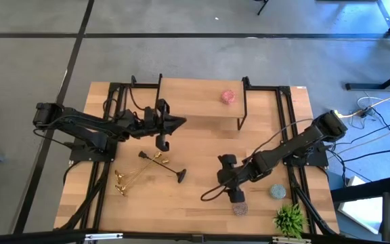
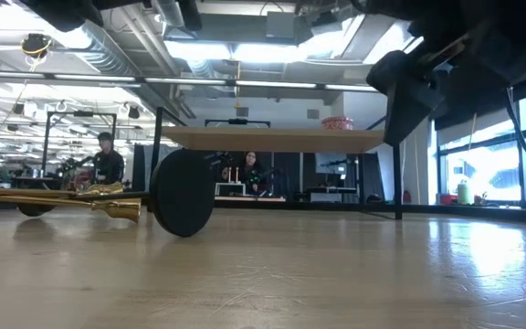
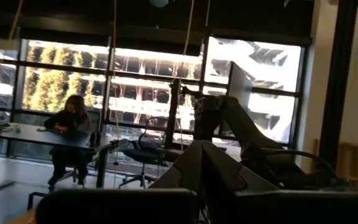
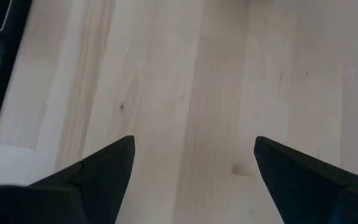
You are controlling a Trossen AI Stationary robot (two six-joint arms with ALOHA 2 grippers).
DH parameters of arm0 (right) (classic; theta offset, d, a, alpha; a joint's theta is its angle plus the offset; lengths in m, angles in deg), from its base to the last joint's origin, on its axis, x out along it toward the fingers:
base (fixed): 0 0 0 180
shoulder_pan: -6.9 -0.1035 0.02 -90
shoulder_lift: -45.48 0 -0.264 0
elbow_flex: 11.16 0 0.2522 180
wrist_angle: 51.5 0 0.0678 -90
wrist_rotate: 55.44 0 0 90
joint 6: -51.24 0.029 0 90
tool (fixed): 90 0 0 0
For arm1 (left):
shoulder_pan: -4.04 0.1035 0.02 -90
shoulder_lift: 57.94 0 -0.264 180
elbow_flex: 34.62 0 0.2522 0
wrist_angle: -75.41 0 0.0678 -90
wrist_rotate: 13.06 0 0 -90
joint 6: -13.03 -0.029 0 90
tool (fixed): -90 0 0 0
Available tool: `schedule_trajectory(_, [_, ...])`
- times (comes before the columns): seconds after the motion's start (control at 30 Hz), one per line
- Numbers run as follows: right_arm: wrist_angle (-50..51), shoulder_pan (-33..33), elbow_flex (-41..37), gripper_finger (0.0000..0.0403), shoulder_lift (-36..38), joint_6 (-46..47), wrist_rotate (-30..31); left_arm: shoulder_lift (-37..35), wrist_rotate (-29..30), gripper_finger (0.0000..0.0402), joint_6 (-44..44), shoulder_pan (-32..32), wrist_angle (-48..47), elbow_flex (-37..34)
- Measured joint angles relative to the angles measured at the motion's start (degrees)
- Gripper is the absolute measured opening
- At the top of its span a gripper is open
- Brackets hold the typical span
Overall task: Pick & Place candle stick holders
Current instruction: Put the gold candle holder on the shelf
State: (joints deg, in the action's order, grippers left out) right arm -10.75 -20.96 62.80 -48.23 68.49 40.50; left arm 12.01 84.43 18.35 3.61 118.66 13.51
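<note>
Candle stick holders [image 1: 144, 171] are seen lying flat on the pale wooden table [image 1: 195, 203], toward its left front, in a loose crossing heap. Three slim metal stems are counted. The black holder [image 1: 162, 166] runs from a small cup near the heap to a round flat base [image 1: 181, 176] at its right end; in the low view that base [image 2: 182, 193] stands on edge as a matte dark disc. Two gold holders [image 1: 128, 179] are laid beside it, polished and reflective, with their flared ends [image 1: 120, 186] pointing toward the table's left front; one shiny gold stem with a trumpet-shaped end [image 2: 121, 208] is seen low across the boards.

The left gripper [image 1: 180, 122] is held above the table behind the heap, pointing toward the middle; its fingers [image 3: 216, 168] are pressed together to a point, with nothing between them. The right gripper [image 4: 194, 165] is held low over bare wood grain right of centre, its two dark wedge-shaped fingers [image 4: 104, 165] spread wide apart and holding nothing.

A raised wooden shelf [image 1: 208, 102] on thin black legs stands at the back, with a pink round object [image 1: 229, 96] on it. A spiky green plant [image 1: 290, 218] stands at the front right corner.
</note>
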Motion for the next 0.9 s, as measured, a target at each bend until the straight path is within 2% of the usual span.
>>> schedule_trajectory(0.17, [-3.6,0.2,-1.8,0.0334,0.0,-3.2,0.0,-0.2,-5.0,0.0004,2.8,0.0,-5.4,0.0])
schedule_trajectory(0.33, [-11.0,1.4,-6.0,0.0334,0.0,-5.8,-2.1,-0.2,-5.2,0.0004,7.4,-2.2,-19.1,0.0])
schedule_trajectory(0.4, [-14.9,2.0,-7.7,0.0334,0.0,-6.4,-3.8,-0.2,-3.3,0.0004,8.1,-3.9,-24.3,0.0])
schedule_trajectory(0.53, [-18.5,2.5,-9.7,0.0334,0.0,-7.7,-5.7,-0.1,4.8,0.0003,8.9,-8.6,-35.6,1.8])
schedule_trajectory(0.7, [-19.1,2.4,-9.9,0.0334,0.2,-9.2,-6.1,-0.1,16.1,0.0003,14.8,-15.0,-60.4,10.0])
schedule_trajectory(0.8, [-19.3,2.1,-9.9,0.0334,0.3,-9.2,-6.1,-0.1,18.3,0.0003,21.3,-18.5,-72.9,15.3])
schedule_trajectory(0.9, [-20.0,1.8,-9.9,0.0334,0.3,-9.4,-5.8,-0.1,17.0,0.0003,29.2,-21.8,-82.1,19.5])
